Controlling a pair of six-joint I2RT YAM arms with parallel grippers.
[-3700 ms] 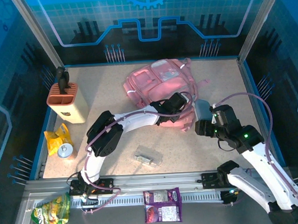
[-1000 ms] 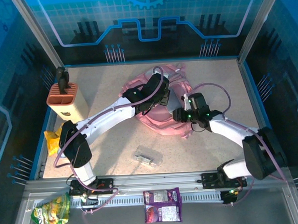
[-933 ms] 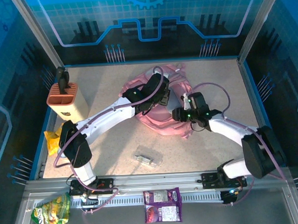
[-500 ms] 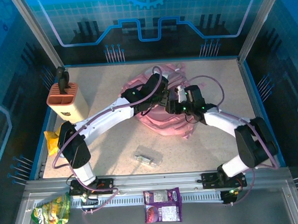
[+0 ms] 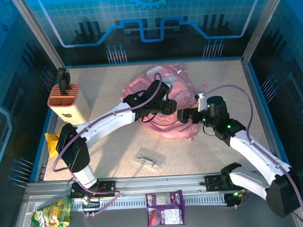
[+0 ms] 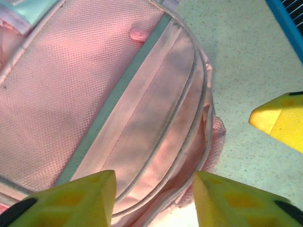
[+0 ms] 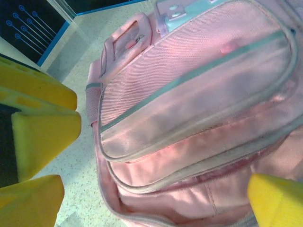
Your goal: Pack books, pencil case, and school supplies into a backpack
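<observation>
The backpack (image 5: 168,127) lies at the far middle of the table (image 5: 104,90). It is pink woven fabric with grey-green piping curving round its pockets, a pale teal panel at one end and a small pink zip pull. The left gripper (image 6: 154,189) hovers just above it, jaws partly apart with nothing between them, and the right gripper (image 7: 156,191) beside it stands wide and empty.

Speckled table (image 5: 109,90), pink backpack (image 5: 165,125), small clear item (image 5: 150,160), orange-topped block (image 5: 67,103), yellow snack bag (image 5: 50,139)
</observation>
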